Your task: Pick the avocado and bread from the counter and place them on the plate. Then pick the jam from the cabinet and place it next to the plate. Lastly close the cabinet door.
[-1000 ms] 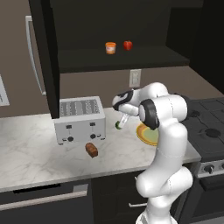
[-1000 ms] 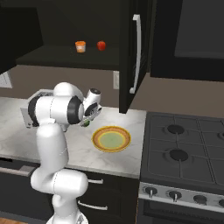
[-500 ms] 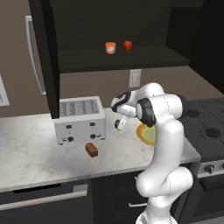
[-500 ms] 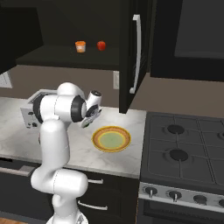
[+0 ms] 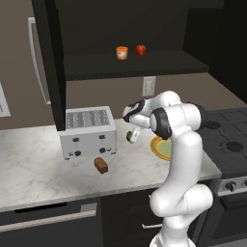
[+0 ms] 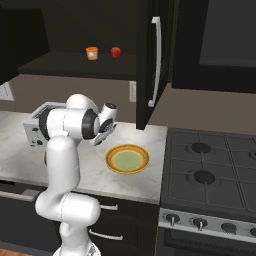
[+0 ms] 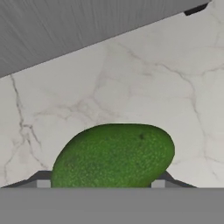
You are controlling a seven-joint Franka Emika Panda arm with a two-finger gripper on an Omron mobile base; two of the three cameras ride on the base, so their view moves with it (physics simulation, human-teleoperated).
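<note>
Gripper clamped on avocado, held above counter between toaster and plate. Bread lying in front of toaster. Jam on cabinet shelf beside red fruit.

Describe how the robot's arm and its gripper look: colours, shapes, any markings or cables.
The arm is built of glossy white, rounded segments with dark grey to black rings at the joints. No loose cables or markings can be made out. The gripper has a white hand body and two small dark finger tips with pale grey pads.
</note>
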